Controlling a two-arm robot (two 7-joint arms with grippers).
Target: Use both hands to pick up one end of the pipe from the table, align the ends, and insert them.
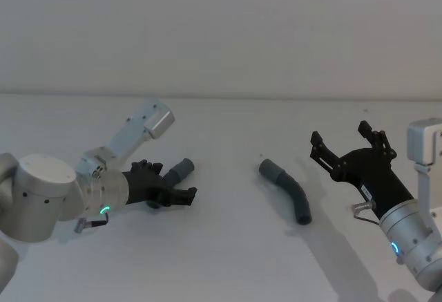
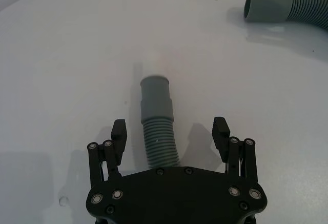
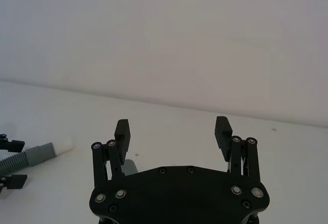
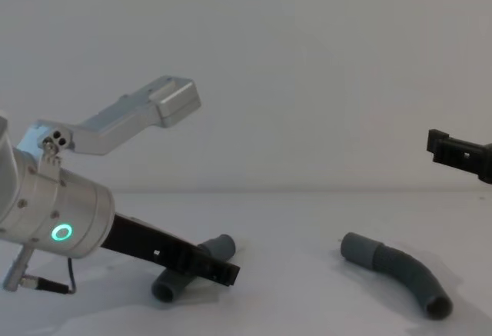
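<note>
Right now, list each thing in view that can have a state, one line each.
left hose piece: lying on the table, not lifted.
right hose piece: lying on the table, untouched, not joined to the other.
left gripper: open, straddling the left hose piece.
right gripper: open, above the table, holding nothing.

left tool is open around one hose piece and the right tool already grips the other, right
No: the right tool is open and empty; the other hose piece lies on the table, per the head view. The left tool is open around the left hose piece.
</note>
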